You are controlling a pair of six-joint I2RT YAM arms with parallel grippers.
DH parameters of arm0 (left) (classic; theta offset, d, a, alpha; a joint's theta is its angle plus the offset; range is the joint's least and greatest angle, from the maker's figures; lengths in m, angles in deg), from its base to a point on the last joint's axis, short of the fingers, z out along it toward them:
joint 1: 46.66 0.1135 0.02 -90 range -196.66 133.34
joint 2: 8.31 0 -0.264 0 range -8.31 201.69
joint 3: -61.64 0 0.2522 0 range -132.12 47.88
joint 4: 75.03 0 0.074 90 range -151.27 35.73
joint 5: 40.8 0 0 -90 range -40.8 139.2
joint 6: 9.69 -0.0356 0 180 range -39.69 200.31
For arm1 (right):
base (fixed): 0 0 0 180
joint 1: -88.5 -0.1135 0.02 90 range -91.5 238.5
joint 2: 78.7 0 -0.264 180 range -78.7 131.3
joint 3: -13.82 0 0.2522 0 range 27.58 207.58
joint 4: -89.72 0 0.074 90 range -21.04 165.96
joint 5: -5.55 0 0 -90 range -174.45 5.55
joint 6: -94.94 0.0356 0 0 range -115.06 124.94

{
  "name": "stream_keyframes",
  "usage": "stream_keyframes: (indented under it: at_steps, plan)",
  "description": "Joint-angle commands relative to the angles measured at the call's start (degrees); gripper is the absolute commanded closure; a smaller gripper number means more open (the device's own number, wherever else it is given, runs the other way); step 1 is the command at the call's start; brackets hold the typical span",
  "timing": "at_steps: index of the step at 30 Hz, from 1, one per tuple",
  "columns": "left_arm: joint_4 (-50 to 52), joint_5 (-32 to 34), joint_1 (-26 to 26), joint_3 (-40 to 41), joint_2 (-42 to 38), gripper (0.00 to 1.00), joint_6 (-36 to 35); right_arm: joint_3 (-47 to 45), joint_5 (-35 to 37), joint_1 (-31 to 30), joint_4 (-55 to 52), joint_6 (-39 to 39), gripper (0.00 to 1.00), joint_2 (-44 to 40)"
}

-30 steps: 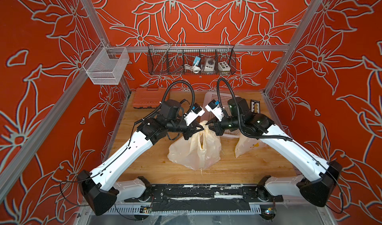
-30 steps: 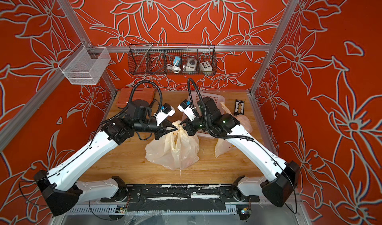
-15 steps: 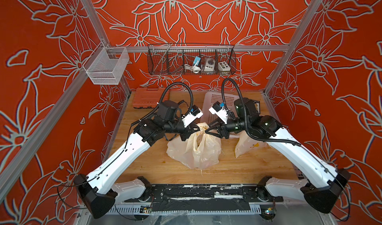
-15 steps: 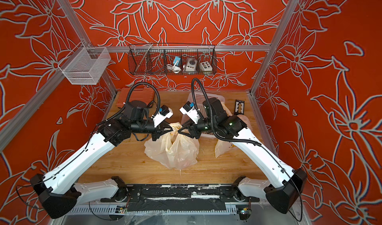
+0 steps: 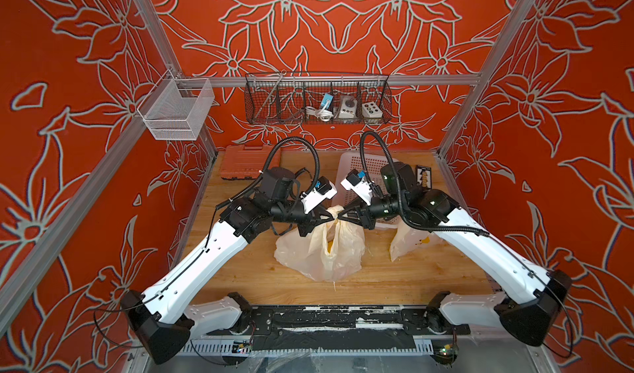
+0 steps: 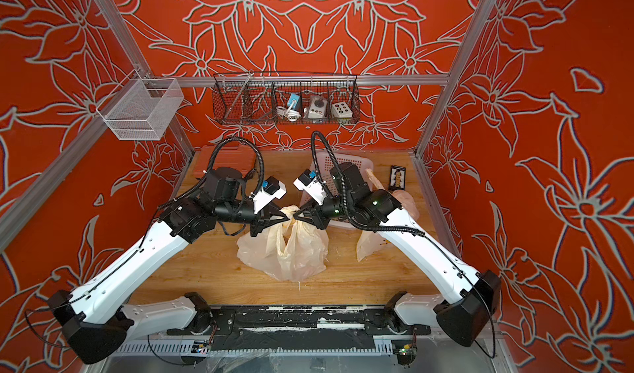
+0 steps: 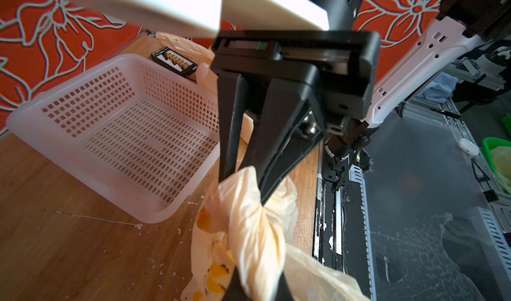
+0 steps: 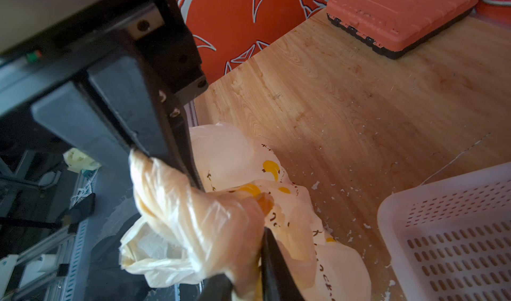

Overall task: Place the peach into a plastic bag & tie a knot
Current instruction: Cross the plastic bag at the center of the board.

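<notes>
Between your left hand [image 5: 331,218] and right hand [image 5: 343,215] there is almost no gap. Directly below them the plastic bag [image 5: 322,254] fills the room. Just beyond the right hand the white basket [image 5: 346,163] stands in the way, and a second bag [image 5: 404,244] lies under its arm. On the near side of both hands the bench [image 5: 394,280] is free. The orange case [image 5: 240,162] is well beyond the left hand.
</notes>
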Motion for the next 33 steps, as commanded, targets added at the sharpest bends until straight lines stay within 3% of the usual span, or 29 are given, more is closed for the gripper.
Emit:
stream_keyframes:
  at_steps: [1, 5, 15, 21, 24, 27, 33]
  plan:
    - [1.39, -0.69, 0.21, -1.81, -0.62, 1.00, -0.60, -0.68, 7.09, -0.40, 3.64, 1.32, 0.96, -0.25]
    - [4.00, 4.33, 1.39, -1.45, -1.43, 0.99, 0.26, -2.22, 15.46, -0.35, 3.22, 0.79, 1.00, -2.62]
    - [0.75, 0.56, 4.25, 1.53, -2.07, 1.00, 3.59, -3.79, 13.82, -1.27, 2.36, 0.44, 0.99, -4.22]
    - [0.24, -4.70, 3.95, -0.60, -0.35, 1.00, 3.59, -1.61, 11.05, -3.64, 1.16, -1.78, 0.89, -0.91]
    - [0.65, -6.42, 2.99, -1.36, 0.39, 1.00, 3.22, -1.68, 12.67, -3.70, 4.00, -0.90, 0.89, 0.01]
    - [-0.03, -7.17, 2.42, -1.08, 1.11, 1.00, 3.85, -2.25, 13.17, -3.76, 8.81, 1.83, 0.82, 0.75]
    - [-0.80, -7.22, 1.88, 0.01, 1.16, 0.99, 5.79, -7.52, 16.48, -3.91, 21.55, 8.04, 0.92, -0.76]
